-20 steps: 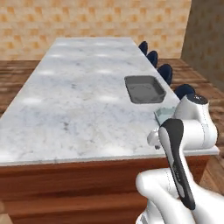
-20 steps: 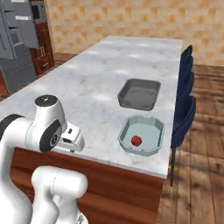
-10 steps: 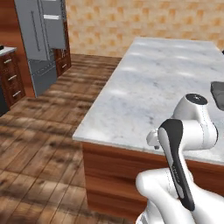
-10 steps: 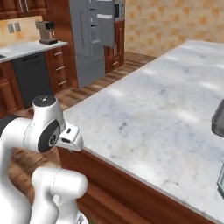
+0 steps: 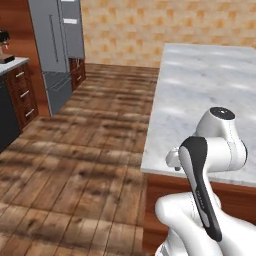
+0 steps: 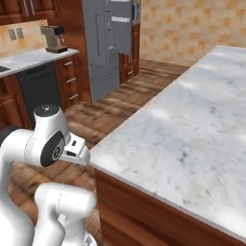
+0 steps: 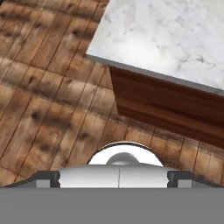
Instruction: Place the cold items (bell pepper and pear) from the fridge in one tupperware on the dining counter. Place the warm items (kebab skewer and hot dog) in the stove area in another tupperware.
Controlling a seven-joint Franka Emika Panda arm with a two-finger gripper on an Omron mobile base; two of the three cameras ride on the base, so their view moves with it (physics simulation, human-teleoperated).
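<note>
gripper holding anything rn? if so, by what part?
Nothing held. The gripper is open, looking down at wood floor beside the dining counter corner.

Both base views look forward and down from behind the arm, one from each side. They share the marble counter (image 5: 210, 90), the wooden floor (image 5: 75, 165) and the grey fridge (image 6: 108, 43) at the far wall. The hand view looks steeply down, close over the counter's corner (image 7: 94, 54) and the floor beside it.

Fridge (image 5: 57, 47) — grey, tall, a door open, at 10 o'clock; dining counter (image 5: 210, 95) — white marble top, at 2 o'clock.
</note>
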